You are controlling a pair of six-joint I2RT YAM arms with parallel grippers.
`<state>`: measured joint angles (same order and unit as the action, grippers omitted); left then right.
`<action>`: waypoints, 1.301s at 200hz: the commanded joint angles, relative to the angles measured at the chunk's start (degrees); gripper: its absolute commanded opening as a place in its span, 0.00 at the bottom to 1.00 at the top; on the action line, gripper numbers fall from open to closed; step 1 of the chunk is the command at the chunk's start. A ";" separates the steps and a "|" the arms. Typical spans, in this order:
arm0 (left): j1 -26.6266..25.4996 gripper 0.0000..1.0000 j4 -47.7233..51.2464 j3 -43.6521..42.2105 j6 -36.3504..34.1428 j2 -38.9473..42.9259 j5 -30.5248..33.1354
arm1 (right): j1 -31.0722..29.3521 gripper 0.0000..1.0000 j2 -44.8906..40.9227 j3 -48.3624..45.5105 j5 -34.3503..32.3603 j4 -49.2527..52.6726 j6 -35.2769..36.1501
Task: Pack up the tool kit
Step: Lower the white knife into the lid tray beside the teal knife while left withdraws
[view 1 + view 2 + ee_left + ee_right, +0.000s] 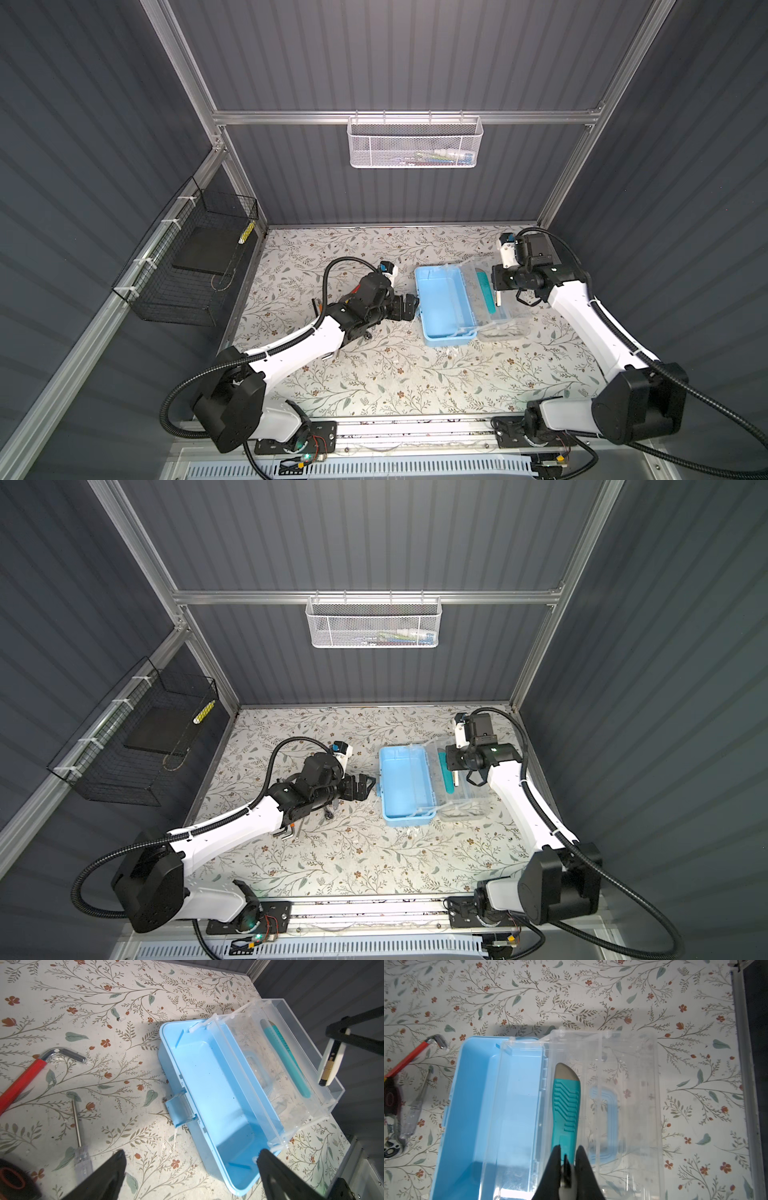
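Note:
The tool kit lies open on the floral table, its light-blue base empty. Its clear tray and lid are folded out beside the base. A teal utility knife lies in the clear part. My right gripper hangs over that knife's end, shut on a slim white and black tool. My left gripper stands open and holds nothing. It is at the base's outer long side, with one finger over a corner of the base.
A red-handled hex key, a clear-handled screwdriver and a ratchet lie left of the box, near my left arm. A white mesh basket hangs on the back wall. A black wire basket hangs on the left wall.

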<state>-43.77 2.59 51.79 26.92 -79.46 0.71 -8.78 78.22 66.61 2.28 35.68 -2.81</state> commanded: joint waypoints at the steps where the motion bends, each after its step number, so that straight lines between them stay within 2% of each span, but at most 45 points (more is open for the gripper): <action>1: 0.57 1.00 0.84 -0.53 -1.31 1.76 0.61 | 0.16 0.10 1.51 -0.80 -1.97 0.81 1.93; 48: 0.75 1.00 0.84 -0.90 -1.43 2.18 0.37 | 0.24 0.13 3.78 -1.13 -3.05 1.59 1.67; 111: 0.88 1.00 0.40 -0.96 -1.27 1.66 -0.71 | 0.25 0.15 3.50 -1.67 2.20 2.49 1.14; 135: 1.08 1.00 0.27 -1.08 -1.31 1.85 -0.81 | 0.23 0.18 3.61 -1.72 1.53 3.14 0.72; 147: 1.11 1.00 0.22 -1.11 -1.26 1.85 -0.90 | 0.34 0.23 3.90 -1.76 1.18 3.46 0.45; 155: 1.10 1.00 0.22 -1.08 -1.27 1.77 -0.97 | 0.33 0.30 4.12 -1.62 0.61 3.78 0.07; 163: 1.14 1.00 0.22 -1.08 -1.25 1.76 -0.97 | 0.29 0.40 4.14 -1.50 -0.37 3.87 -0.32; 169: 1.16 1.00 0.22 -0.95 -1.21 1.75 -0.99 | 0.33 0.52 4.13 -1.41 -1.13 3.88 -0.72; 172: 1.14 1.00 0.26 -0.98 -1.23 1.76 -1.05 | 0.32 0.55 4.12 -1.40 -1.48 3.82 -0.90; 205: 1.24 1.00 0.31 -0.86 -1.16 1.68 -1.24 | 0.33 0.59 3.03 -0.18 -2.11 4.15 -2.08; 260: 1.47 1.00 0.11 -0.81 -0.26 0.80 -0.52 | 0.24 0.67 0.28 -0.83 0.56 2.92 -4.13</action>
<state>-42.89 2.57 51.03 26.55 -78.74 0.05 -8.64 80.23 65.52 1.58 38.59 -5.69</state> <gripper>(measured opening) 0.997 0.665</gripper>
